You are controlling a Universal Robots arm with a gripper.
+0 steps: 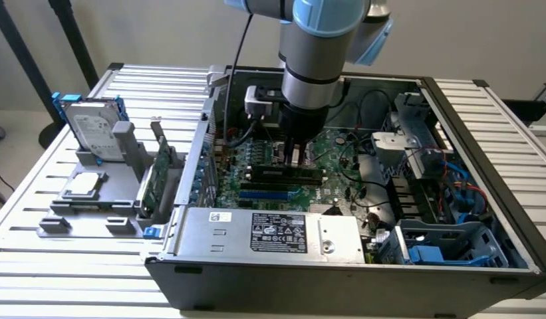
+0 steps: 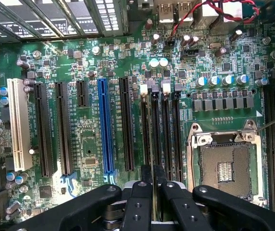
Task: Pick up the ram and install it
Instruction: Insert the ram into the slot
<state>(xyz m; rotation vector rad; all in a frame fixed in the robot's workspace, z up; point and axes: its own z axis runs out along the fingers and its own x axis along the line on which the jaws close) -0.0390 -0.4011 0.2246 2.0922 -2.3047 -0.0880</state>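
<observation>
A slatted metal table (image 1: 60, 266) carries an open computer case (image 1: 485, 219) before a pale wall. A labelled power supply (image 1: 273, 234) is seen, its print too small to be read. The gripper (image 2: 153, 185) is clenched on the ram (image 2: 155, 139), held edge-on over the motherboard's black slots (image 2: 168, 130), beside a blue slot (image 2: 105, 125) and the CPU socket (image 2: 226, 161).
</observation>
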